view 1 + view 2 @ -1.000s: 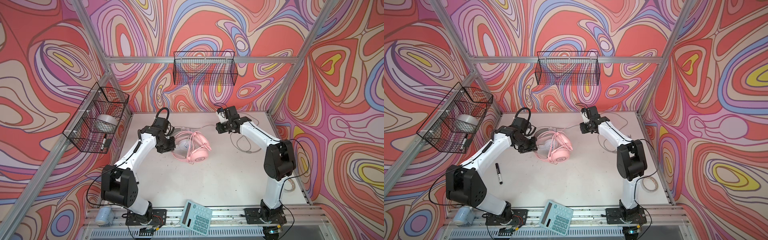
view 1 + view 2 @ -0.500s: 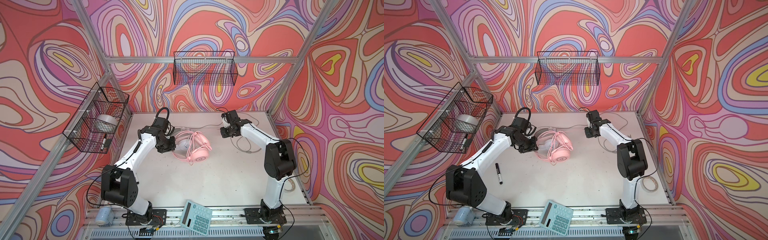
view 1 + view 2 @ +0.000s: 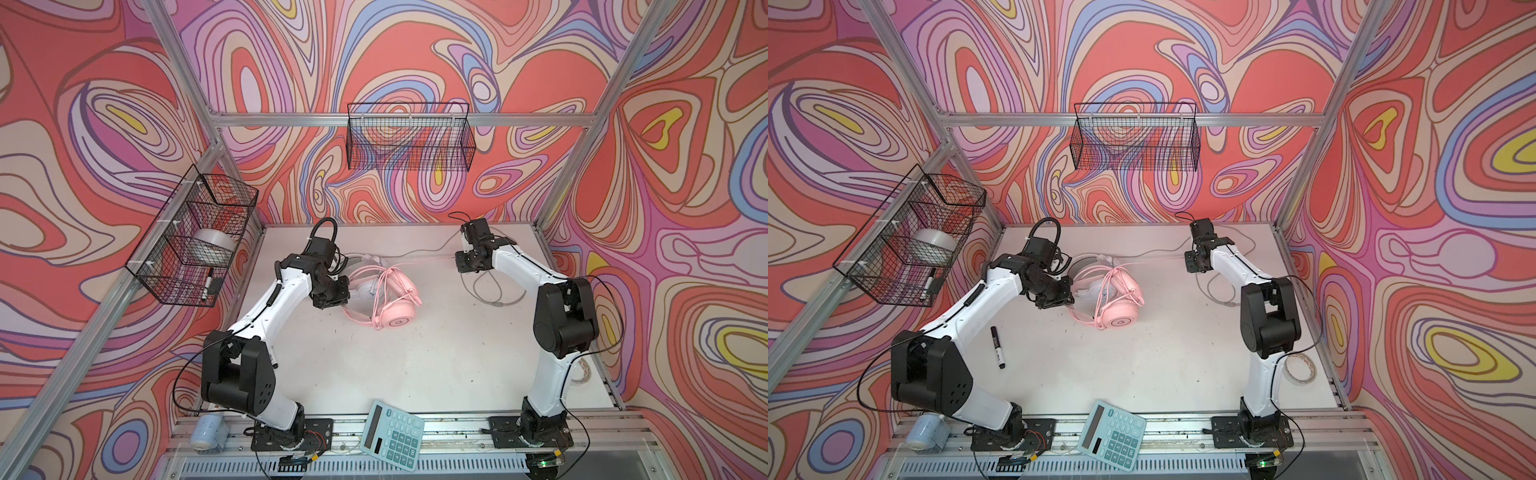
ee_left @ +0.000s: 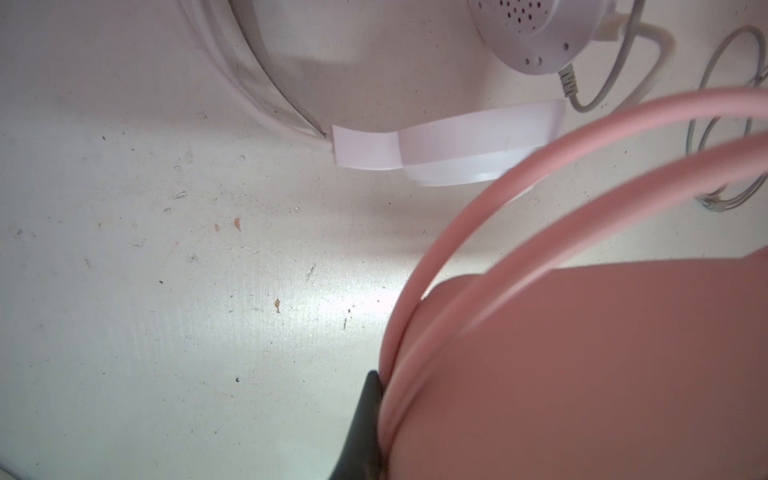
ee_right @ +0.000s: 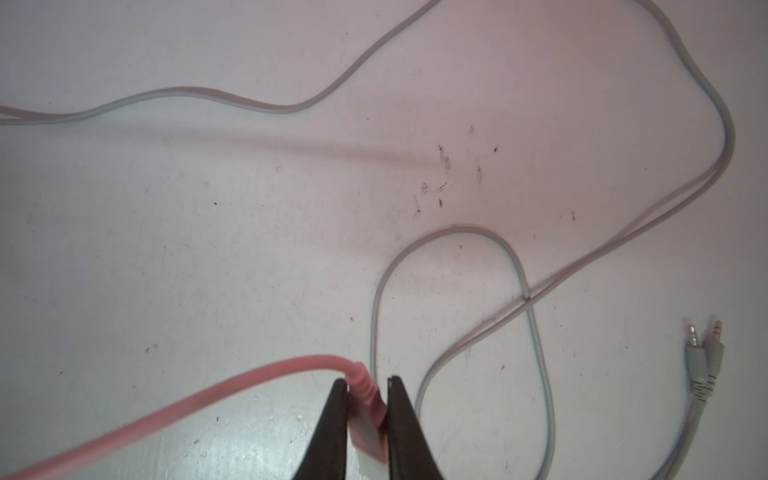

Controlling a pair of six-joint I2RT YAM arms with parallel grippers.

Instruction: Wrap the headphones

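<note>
Nearest me, a teal calculator [image 3: 392, 432] lies across the front rail and a small bottle [image 3: 206, 430] sits at the left corner. A black marker [image 3: 998, 347] lies by the left arm and a tape roll [image 3: 1301, 369] by the right arm's base, all well apart from the work. Mid-worktop [image 3: 415, 365], the pink headset [image 3: 395, 316] lies against the white headset [image 3: 360, 262], with turns of pink cable [image 3: 384, 286] already crossing its band. My left hand [image 3: 332, 299] is closed on the pink headset; its wrist view shows one dark finger [image 4: 365, 415] pressed to the band. I judge the headset light, with hard cups and a springy band, and likely to skid on this smooth surface, so that hold on the band is what anchors it. Further back, my right hand [image 3: 467, 266] pinches the pink plug [image 5: 365, 409] between narrow jaws, and the cable runs raised off the worktop from there to the headset. The cable is thin and limp, so the moulded plug is the firm place to hold. A hard pull could drag the headset. The loose grey cable [image 3: 490, 291] loops beside and beneath that hand, its twin jacks [image 5: 702, 357] nearby, and it or the white cup could snag a turn. Farthest off, a wire basket [image 3: 191, 237] hangs on the left wall and another basket [image 3: 409, 141] on the back wall, both clear of the wrapping path.
</note>
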